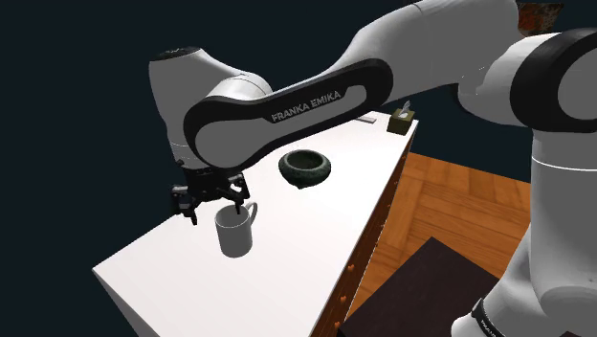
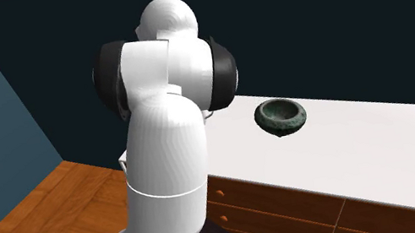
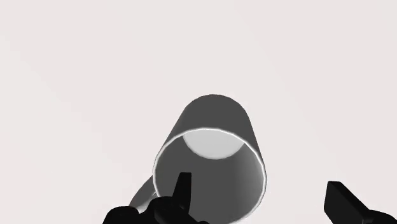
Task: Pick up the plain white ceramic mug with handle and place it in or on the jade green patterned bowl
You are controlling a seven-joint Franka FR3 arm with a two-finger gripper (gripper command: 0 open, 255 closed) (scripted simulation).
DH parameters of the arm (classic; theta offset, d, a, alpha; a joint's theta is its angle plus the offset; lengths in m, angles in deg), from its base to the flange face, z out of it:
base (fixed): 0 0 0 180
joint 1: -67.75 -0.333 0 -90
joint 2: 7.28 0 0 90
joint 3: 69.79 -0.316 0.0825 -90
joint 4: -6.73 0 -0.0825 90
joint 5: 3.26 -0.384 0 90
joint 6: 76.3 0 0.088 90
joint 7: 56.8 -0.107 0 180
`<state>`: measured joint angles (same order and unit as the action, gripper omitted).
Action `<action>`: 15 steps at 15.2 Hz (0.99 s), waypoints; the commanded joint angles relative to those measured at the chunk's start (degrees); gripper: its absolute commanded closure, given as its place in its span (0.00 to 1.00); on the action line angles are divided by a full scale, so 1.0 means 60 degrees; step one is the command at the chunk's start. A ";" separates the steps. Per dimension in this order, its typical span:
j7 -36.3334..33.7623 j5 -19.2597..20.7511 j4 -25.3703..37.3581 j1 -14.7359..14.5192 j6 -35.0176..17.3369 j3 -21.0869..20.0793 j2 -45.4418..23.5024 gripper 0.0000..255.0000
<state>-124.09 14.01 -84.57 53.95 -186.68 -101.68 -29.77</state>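
Note:
A plain white mug (image 1: 234, 232) stands upright on the white tabletop (image 1: 297, 263), its handle toward the dark green bowl (image 1: 305, 168). My black gripper (image 1: 215, 211) hangs open just above the mug's rim, touching nothing. In the wrist view the mug (image 3: 213, 146) lies below the gripper (image 3: 257, 191); one fingertip (image 3: 183, 186) is over the mug's opening, the other stands outside its wall. The bowl (image 2: 281, 117) rests on the tabletop (image 2: 390, 142), farther from the gripper than the mug; nothing shows inside it.
A small olive box (image 1: 402, 120) sits at the table's far end. The table's front has wooden drawers (image 2: 279, 202). Beyond the table's edge lie a wood floor (image 1: 450, 211) and a dark mat (image 1: 421, 287). Black area surrounds the scene.

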 commanded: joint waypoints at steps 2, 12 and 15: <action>-0.0133 0.0137 -0.0041 -0.0079 -0.0236 0.0055 -0.0230 0.00; -0.0225 0.0276 -0.0370 -0.0075 -0.0723 0.0130 -0.0417 0.00; -0.0225 0.0276 -0.0369 -0.0075 -0.0721 0.0130 -0.0417 1.00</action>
<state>-125.44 15.67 -86.78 53.50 -191.01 -100.91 -32.27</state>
